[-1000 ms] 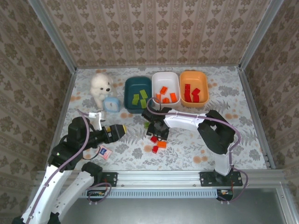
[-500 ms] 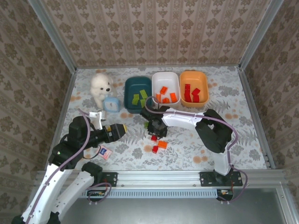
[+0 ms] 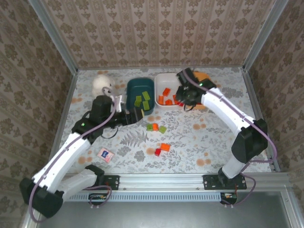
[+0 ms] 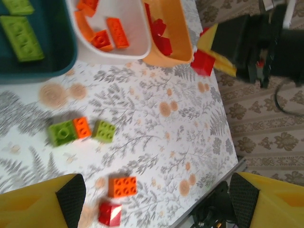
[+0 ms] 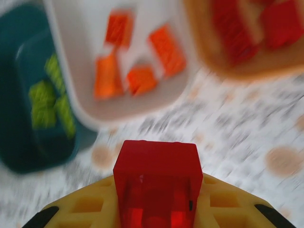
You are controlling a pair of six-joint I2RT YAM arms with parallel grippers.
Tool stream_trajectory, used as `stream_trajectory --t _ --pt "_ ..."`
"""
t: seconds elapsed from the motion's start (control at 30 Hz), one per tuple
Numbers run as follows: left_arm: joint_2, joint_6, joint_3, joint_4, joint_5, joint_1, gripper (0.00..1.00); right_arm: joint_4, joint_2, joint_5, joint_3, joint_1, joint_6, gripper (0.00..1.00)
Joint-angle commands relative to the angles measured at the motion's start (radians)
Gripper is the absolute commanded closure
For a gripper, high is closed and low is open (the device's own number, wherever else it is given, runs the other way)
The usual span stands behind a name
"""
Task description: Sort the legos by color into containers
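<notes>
Red brick (image 5: 156, 185) clamped in right gripper (image 3: 182, 96), held over the surface (image 3: 204, 142) at the near edges of white tub (image 4: 135, 47) and orange tub (image 4: 176, 33). Loose on the surface: green-orange-green cluster (image 3: 155, 127), with orange brick (image 3: 165, 147) and second red brick (image 3: 157, 152) nearer. Left gripper (image 4: 156, 199) has its fingers apart and empty, beside teal tub (image 3: 130, 95).

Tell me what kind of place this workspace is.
Probably a staged robot test cell, not a home: wallpapered panels on aluminium framing box in a floral-covered table, with a mounting rail along its near edge.
</notes>
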Motion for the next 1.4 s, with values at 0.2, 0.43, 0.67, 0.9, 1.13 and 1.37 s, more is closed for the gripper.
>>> stream_trajectory --t 0.2,0.43,0.67,0.9,1.13,1.37 --pt "0.331 -0.008 0.204 0.282 0.007 -0.066 0.17 -0.033 0.400 0.035 0.411 -0.239 -0.248 0.76" --pt "0.490 0.020 0.348 0.279 0.036 -0.070 0.17 -0.055 0.638 0.049 0.638 -0.306 -0.245 0.76" --pt "0.530 0.021 0.380 0.261 0.032 -0.069 0.17 -0.058 0.774 0.019 0.749 -0.340 -0.248 0.74" --pt "0.547 0.034 0.399 0.230 0.038 -0.066 0.17 -0.051 0.852 -0.001 0.790 -0.353 -0.223 0.71" --pt "0.566 0.079 0.431 0.162 0.047 -0.066 0.17 -0.100 0.914 -0.068 0.887 -0.357 -0.220 0.61" --pt "0.547 0.148 0.427 0.075 0.050 -0.069 0.17 -0.101 0.814 -0.088 0.859 -0.355 -0.230 0.48"
